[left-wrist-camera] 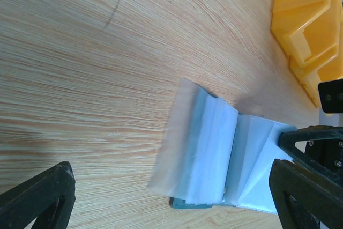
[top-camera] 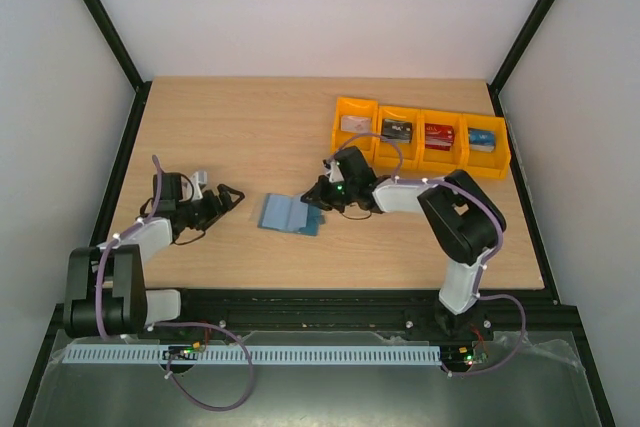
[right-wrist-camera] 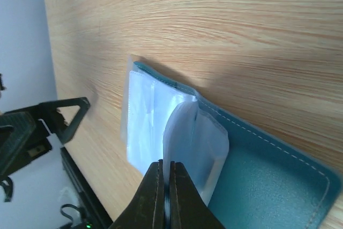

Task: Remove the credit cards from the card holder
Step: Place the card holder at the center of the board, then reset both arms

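Observation:
The teal-blue card holder (top-camera: 290, 215) lies open on the wood, its pale clear pockets fanned out (left-wrist-camera: 214, 148). My right gripper (top-camera: 314, 199) comes at it from the right and is shut (right-wrist-camera: 166, 165) on the edge of one clear pocket sleeve (right-wrist-camera: 193, 138), lifting it off the teal cover (right-wrist-camera: 268, 181). My left gripper (top-camera: 228, 197) stands open to the holder's left, not touching it; its fingers (left-wrist-camera: 171, 172) frame the holder. No card shows in the pockets. Credit cards lie in the orange bins: grey (top-camera: 355, 124), black (top-camera: 397, 129), red (top-camera: 440, 136), blue (top-camera: 482, 139).
A row of orange bins (top-camera: 420, 152) stands at the back right, just behind the right arm; its edge shows in the left wrist view (left-wrist-camera: 305, 30). Black frame posts border the table at both sides.

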